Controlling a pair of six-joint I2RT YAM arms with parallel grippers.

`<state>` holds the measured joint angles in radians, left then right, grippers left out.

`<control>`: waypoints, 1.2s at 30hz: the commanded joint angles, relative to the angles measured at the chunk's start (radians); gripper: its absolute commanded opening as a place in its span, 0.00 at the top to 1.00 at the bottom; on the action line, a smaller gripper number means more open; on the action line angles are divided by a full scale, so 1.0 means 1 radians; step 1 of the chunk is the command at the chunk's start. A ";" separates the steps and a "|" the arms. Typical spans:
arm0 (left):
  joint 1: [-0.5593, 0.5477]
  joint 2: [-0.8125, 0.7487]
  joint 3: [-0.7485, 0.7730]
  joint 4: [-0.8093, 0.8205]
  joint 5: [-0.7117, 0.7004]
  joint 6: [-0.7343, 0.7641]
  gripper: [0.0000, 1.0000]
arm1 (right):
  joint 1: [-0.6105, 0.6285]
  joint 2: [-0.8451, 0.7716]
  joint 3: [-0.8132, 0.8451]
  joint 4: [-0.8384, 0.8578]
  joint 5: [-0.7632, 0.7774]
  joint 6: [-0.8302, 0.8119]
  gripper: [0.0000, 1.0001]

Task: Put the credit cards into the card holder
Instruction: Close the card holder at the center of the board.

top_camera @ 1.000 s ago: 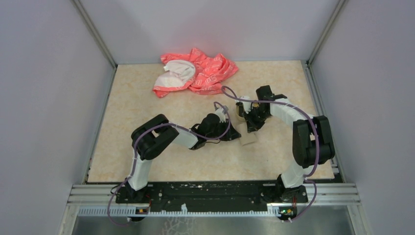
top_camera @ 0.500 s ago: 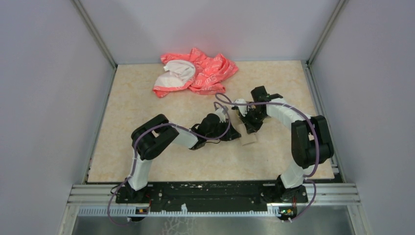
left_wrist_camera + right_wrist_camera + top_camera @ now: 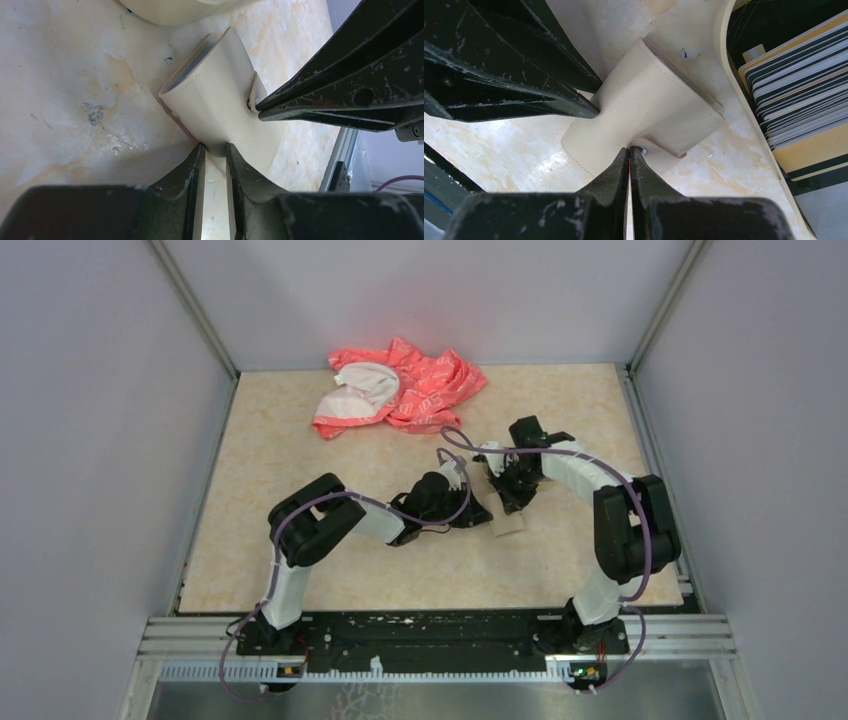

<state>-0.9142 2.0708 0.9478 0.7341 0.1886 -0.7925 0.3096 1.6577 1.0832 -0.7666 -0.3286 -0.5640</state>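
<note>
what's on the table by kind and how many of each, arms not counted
card holder: 1
tray: 1
stack of cards in the tray: 1 (cards are edge-on, so they can't be counted singly)
pink and white cloth: 1
total: 4

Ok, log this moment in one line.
left tool: shut on card holder | right tool: shut on card holder | credit cards: in tray
</note>
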 commanded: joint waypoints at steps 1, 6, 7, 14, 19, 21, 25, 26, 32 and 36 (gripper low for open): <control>-0.014 0.018 0.007 0.036 0.019 -0.003 0.75 | 0.004 0.038 0.002 0.060 0.049 0.026 1.00; -0.014 0.016 0.000 0.044 0.021 -0.007 0.75 | 0.002 0.073 0.007 0.065 0.039 0.041 1.00; -0.013 0.014 -0.001 0.045 0.022 -0.006 0.75 | 0.002 0.083 0.009 0.066 0.040 0.044 1.00; -0.013 -0.006 -0.039 0.090 0.013 -0.004 0.73 | -0.025 0.102 0.028 0.035 -0.030 0.032 1.00; -0.013 -0.081 -0.101 0.113 -0.011 0.045 0.63 | -0.056 -0.028 0.028 0.018 -0.169 -0.004 0.73; -0.012 -0.124 -0.134 0.114 -0.022 0.074 0.60 | -0.072 -0.085 0.028 0.012 -0.222 -0.024 0.66; -0.012 -0.255 -0.233 0.147 -0.034 0.160 0.55 | -0.112 -0.194 0.034 -0.011 -0.309 -0.075 0.60; -0.012 -0.291 -0.257 0.144 -0.036 0.186 0.55 | -0.121 -0.220 0.032 -0.009 -0.325 -0.083 0.57; -0.009 -0.599 -0.369 -0.029 -0.107 0.355 0.42 | -0.199 -0.449 -0.004 0.100 -0.341 -0.122 0.31; 0.002 -0.868 -0.407 -0.237 -0.224 0.438 0.12 | -0.280 -0.640 -0.079 0.296 -0.350 0.003 0.01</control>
<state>-0.9237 1.4036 0.5720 0.6777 0.0834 -0.4923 0.0956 1.1938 1.0523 -0.6853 -0.6319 -0.6418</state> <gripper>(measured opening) 0.758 0.950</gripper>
